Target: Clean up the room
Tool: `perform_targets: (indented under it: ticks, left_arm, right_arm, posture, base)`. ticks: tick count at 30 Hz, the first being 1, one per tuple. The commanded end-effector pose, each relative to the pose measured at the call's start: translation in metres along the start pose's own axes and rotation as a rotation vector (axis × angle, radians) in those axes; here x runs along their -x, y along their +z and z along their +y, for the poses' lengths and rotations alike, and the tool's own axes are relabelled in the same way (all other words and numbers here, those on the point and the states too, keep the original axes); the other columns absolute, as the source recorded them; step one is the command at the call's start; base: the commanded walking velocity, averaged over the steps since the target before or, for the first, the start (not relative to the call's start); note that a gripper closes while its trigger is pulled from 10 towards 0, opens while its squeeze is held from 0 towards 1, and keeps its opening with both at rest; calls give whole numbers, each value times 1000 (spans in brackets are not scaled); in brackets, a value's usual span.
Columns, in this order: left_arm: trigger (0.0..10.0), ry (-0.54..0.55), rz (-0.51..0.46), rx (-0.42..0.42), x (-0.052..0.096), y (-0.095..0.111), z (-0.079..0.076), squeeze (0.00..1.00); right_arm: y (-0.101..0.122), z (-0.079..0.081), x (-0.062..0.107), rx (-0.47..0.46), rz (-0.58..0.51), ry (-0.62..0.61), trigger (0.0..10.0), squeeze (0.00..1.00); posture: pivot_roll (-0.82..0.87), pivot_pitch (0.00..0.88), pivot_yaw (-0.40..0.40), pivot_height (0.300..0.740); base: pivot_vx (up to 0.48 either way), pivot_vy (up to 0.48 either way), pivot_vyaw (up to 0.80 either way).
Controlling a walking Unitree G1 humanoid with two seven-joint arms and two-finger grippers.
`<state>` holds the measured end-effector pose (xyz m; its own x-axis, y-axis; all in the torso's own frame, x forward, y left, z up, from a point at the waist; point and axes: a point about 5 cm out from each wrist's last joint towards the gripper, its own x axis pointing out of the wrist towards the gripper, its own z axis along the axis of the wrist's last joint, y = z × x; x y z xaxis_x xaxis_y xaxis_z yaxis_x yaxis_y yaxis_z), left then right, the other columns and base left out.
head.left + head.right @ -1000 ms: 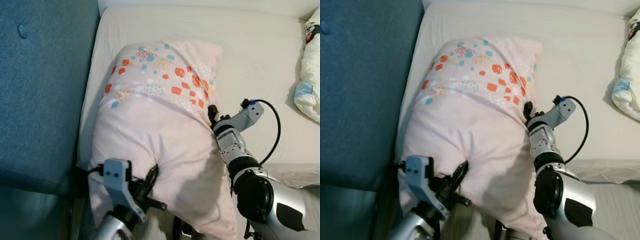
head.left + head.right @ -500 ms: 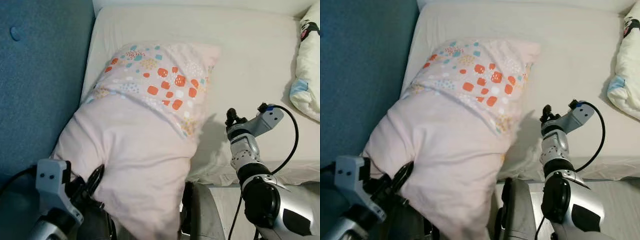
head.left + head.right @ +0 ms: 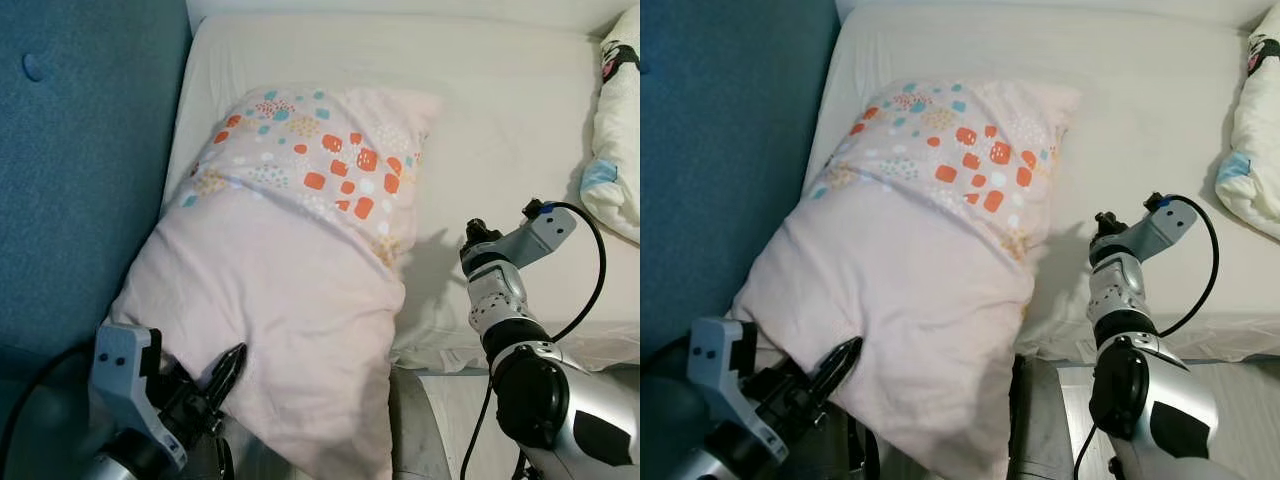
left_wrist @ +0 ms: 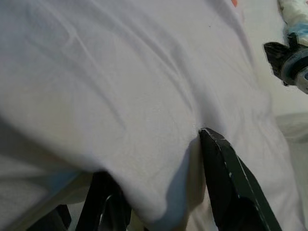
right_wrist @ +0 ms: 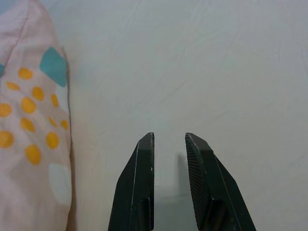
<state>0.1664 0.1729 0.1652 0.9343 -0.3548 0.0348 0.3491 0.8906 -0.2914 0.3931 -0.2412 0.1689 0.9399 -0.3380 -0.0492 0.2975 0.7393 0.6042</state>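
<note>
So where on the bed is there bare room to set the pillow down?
The sheet is bare between the pillow and the white bundle at the right edge, and in a strip beyond the pillow's far end. The left side is crowded: the pillow lies against the blue panel, left gripper pinching its near edge.

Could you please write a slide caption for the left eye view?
Left pincer grips the pink pillow on the bed; right pincer hovers beside it.
</note>
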Motion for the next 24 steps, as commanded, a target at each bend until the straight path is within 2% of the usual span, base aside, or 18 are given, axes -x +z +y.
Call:
perform_targets:
  ticks: [1, 2, 3, 4, 6, 9, 10, 11, 12, 13, 14, 16, 18, 19, 21, 22, 23, 24]
  left_arm:
    - [10000, 167, 32, -63, 30, 10, 40, 0]
    - [10000, 167, 32, -63, 30, 10, 40, 0]
    - [10000, 236, 36, -84, 41, 13, 54, 0]
    - [10000, 236, 36, -84, 41, 13, 54, 0]
    - [10000, 428, -1, -118, 59, 20, 83, 0]
    - [10000, 473, -18, -105, 65, 22, 90, 0]
    - [10000, 491, -28, -96, 67, 23, 92, 0]
    - [10000, 477, -23, -103, 66, 23, 90, 0]
    - [10000, 477, -23, -103, 66, 23, 90, 0]
    - [10000, 448, -16, -111, 63, 23, 86, 0]
    - [10000, 404, -7, -112, 57, 22, 78, 0]
    - [10000, 375, -2, -110, 53, 21, 73, 0]
    - [10000, 278, 46, -120, 46, 14, 57, 0]
    - [10000, 278, 46, -120, 46, 14, 57, 0]
    - [10000, 191, 94, -132, 42, 8, 43, 0]
    - [10000, 191, 94, -132, 42, 8, 43, 0]
    - [10000, 111, 130, -158, 39, 2, 30, 0]
    - [10000, 111, 130, -158, 39, 2, 30, 0]
  right_arm:
    - [0, -20, 2, -19, 16, -72, 10000, 0]
    - [0, -20, 2, -19, 16, -72, 10000, 0]
    - [1, -22, 2, -22, 17, -76, 10000, 0]
    - [1, -22, 2, -22, 17, -76, 10000, 0]
    - [2, -23, 1, -31, 19, -83, 10000, 0]
    - [2, -23, 1, -38, 21, -82, 10000, 0]
    - [3, -22, 1, -48, 21, -76, 6902, 0]
    - [3, -21, 1, -45, 24, -71, 4431, 0]
    - [3, -21, 1, -45, 24, -71, 4431, 0]
    - [3, -19, 0, -48, 25, -57, 0, 0]
    - [2, -16, 0, -41, 34, -40, 0, 0]
    - [1, -14, 0, -35, 41, -29, 0, 0]
    - [-2, -9, 0, -11, 66, -11, 0, 0]
    - [-2, -9, 0, -11, 66, -11, 0, 0]
    - [-7, -3, 0, -19, 97, 16, 0, 0]
    - [-7, -3, 0, -19, 97, 16, 0, 0]
    - [-14, 7, 1, -16, 131, 69, 0, 0]
    - [-14, 7, 1, -16, 131, 69, 0, 0]
  posture:
    - [221, 368, -93, 570]
    - [221, 368, -93, 570]
    - [221, 368, -93, 570]
    - [221, 368, -93, 570]
    - [219, 370, -92, 570]
    - [219, 369, -92, 570]
    - [219, 369, -92, 570]
    - [218, 369, -93, 570]
    - [218, 369, -93, 570]
    - [217, 368, -95, 570]
    - [226, 366, -93, 570]
    - [226, 366, -93, 570]
    - [236, 368, -90, 570]
    - [236, 368, -90, 570]
    - [244, 369, -88, 570]
    - [244, 369, -88, 570]
    - [250, 376, -87, 570]
    - [250, 376, -87, 570]
  base:
    - [0, 0, 0]
    - [0, 0, 0]
    - [0, 0, 0]
    - [0, 0, 0]
    - [0, 0, 0]
    - [0, 0, 0]
    - [0, 0, 0]
    - [0, 0, 0]
    - [0, 0, 0]
    - [0, 0, 0]
    - [0, 0, 0]
    - [0, 0, 0]
    - [0, 0, 0]
    - [0, 0, 0]
    - [0, 0, 0]
    - [0, 0, 0]
    - [0, 0, 0]
    - [0, 0, 0]
